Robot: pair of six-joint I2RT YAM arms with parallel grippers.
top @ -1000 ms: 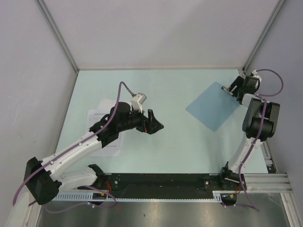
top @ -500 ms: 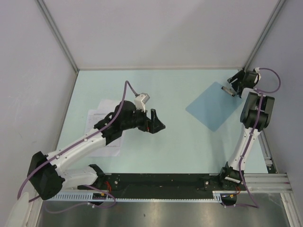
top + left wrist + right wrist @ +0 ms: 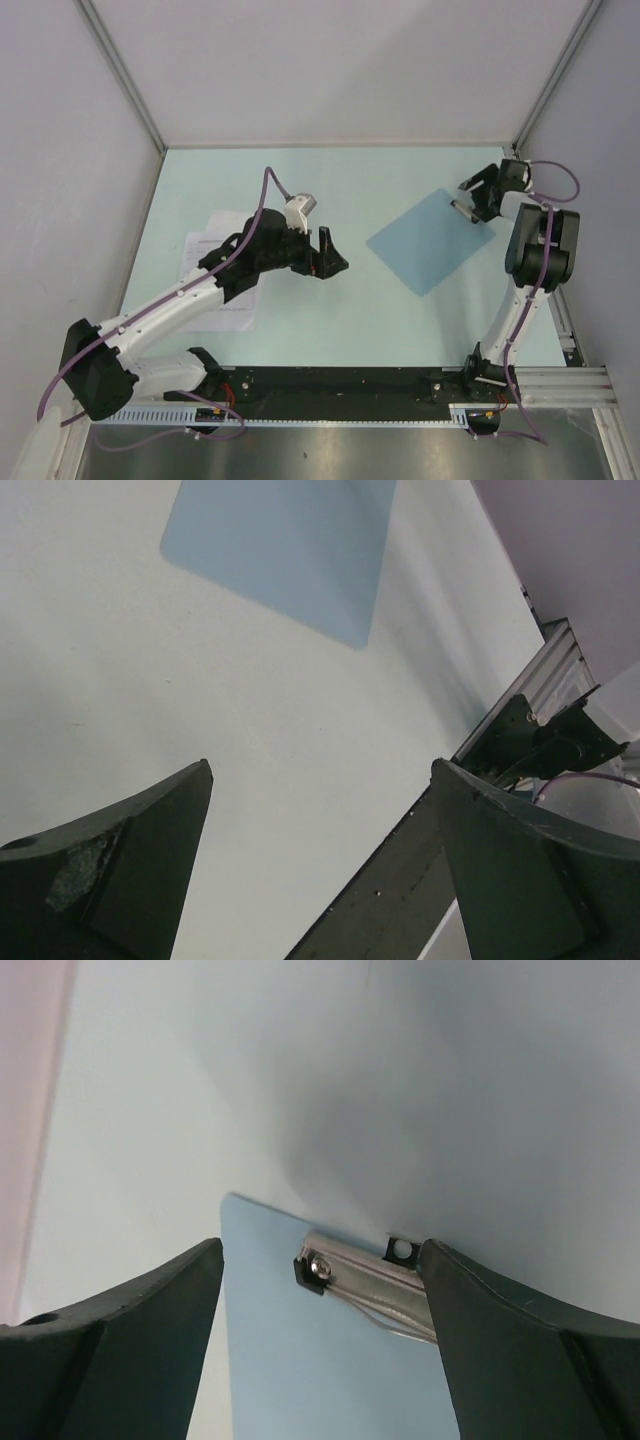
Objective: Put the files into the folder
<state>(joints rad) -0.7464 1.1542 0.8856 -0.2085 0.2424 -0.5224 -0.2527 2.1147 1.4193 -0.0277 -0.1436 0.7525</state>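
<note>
The top external camera looked down from above and behind the arm bases (image 3: 205, 372), far enough off to hold the whole table (image 3: 300, 190). The left wrist camera faced obliquely across the tabletop past the left gripper (image 3: 320, 770). The right wrist camera hung close over one edge of the folder (image 3: 310, 1360), which all three views shared (image 3: 430, 245) (image 3: 290, 550).

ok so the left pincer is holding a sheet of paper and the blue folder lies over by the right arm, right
Not quite: the left pincer is open and holds nothing, as the left wrist view shows. The paper sheets lie on the table beneath the left arm. The blue folder does lie over by the right arm.
</note>
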